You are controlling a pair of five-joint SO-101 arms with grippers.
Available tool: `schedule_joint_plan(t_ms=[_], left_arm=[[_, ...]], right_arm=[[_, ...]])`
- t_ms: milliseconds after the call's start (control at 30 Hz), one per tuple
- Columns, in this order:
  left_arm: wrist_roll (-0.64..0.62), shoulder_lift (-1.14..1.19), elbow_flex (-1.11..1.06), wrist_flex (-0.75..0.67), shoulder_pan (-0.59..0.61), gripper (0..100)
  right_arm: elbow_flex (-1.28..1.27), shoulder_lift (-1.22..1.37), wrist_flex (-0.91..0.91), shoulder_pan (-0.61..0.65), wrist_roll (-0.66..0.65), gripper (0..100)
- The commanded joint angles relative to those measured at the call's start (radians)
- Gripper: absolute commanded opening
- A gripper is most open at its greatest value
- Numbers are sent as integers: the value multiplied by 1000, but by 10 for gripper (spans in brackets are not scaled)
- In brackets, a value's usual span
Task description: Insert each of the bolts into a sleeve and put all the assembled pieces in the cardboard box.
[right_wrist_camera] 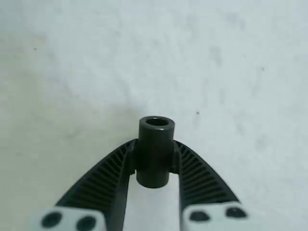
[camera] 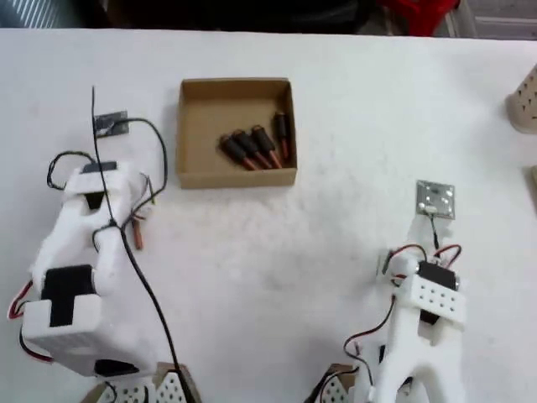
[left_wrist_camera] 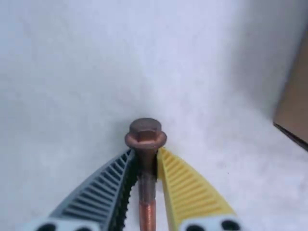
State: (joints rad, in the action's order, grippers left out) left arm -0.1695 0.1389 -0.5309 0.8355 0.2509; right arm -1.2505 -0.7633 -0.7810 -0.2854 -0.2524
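My left gripper [left_wrist_camera: 147,163] is shut on a copper bolt [left_wrist_camera: 146,144], its hex head sticking out past the fingertips. From above, that bolt [camera: 138,233] pokes out beside the left arm, left of the cardboard box [camera: 192,126]. A black sleeve [right_wrist_camera: 155,150] sits upright between the pads of my right gripper [right_wrist_camera: 154,156], which is shut on it, open end up. The right arm [camera: 424,315] stands at the table's front right. Several assembled bolt-and-sleeve pieces [camera: 253,149] lie inside the box.
A corner of the cardboard box [left_wrist_camera: 293,110] shows close to the left gripper. Small metal plates [camera: 435,200] [camera: 111,123] with cables are mounted on the arms. A pale perforated object [camera: 524,102] stands at the far right edge.
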Motion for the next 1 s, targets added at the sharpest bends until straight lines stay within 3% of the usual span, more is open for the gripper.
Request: schedule_joint_plan(t_ms=[0,100,233,700,967], left_arm=[[11,-10,48,-20,13,20],[11,-10,48,-20,15,20],[11,-10,48,-18,15,20],[11,-10,48,-21,12,20],[11,-10,48,-21,12,20]], right_arm=[[3,-51,15,143,-2,19],[-37,-59,84,265,0,19],[-143,-61,329,351,0,19],[-423,-59,1006,387,0,19],[-423,-53,1084,490,2,19]])
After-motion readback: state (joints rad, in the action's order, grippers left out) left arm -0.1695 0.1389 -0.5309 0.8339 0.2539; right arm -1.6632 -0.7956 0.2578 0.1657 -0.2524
